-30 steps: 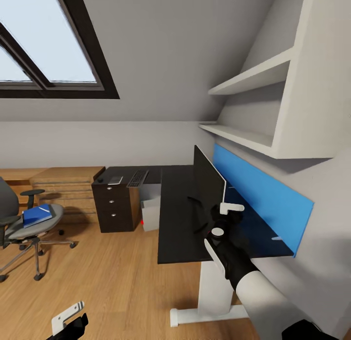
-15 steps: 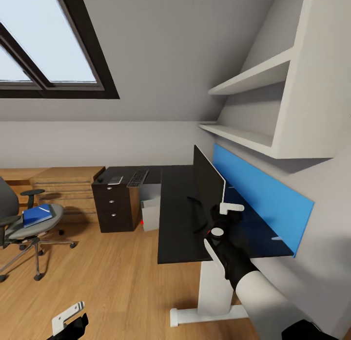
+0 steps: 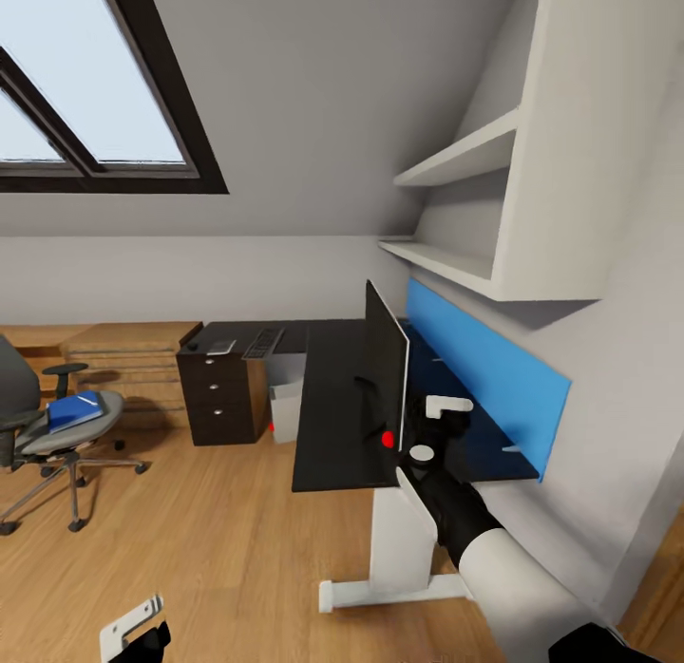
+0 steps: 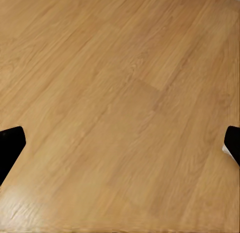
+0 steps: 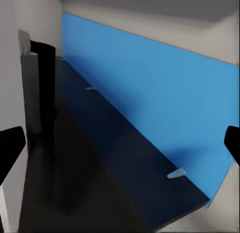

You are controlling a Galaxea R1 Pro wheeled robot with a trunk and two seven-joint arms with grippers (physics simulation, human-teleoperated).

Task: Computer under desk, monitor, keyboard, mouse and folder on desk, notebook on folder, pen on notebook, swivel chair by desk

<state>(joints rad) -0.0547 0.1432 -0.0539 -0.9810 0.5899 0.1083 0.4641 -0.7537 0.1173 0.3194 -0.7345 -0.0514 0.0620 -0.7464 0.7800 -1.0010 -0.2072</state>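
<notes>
**Right arm raised beside the monitor, left arm low over the floor**

The glossy black L-shaped desk [image 3: 332, 426] fills the middle of the head view, its 3-drawer black unit [image 3: 217, 397] with round silver knobs at centre left. 1 wide black flat monitor [image 3: 385, 369] stands edge-on on the desk, a red dot at its lower corner. At the desk's far end lie 1 slim black keyboard [image 3: 262, 341] and 1 thin grey notebook [image 3: 222, 346]. 1 light-grey box-shaped computer [image 3: 285, 408] sits on the floor under the desk. At left, the grey upholstered swivel chair [image 3: 57, 430] on a chrome star base carries 1 flat bright-blue folder [image 3: 76, 408], well apart from the desk.

The right gripper [image 3: 446, 418], at lower centre, hovers over the desk just beside the monitor with its fingers wide apart, holding nothing; a matte blue wall panel [image 5: 150, 88] lies ahead of it. The left gripper [image 3: 133, 630], at the lower left edge, hangs over the wood-plank floor [image 4: 120, 103], fingers spread wide and empty.
</notes>
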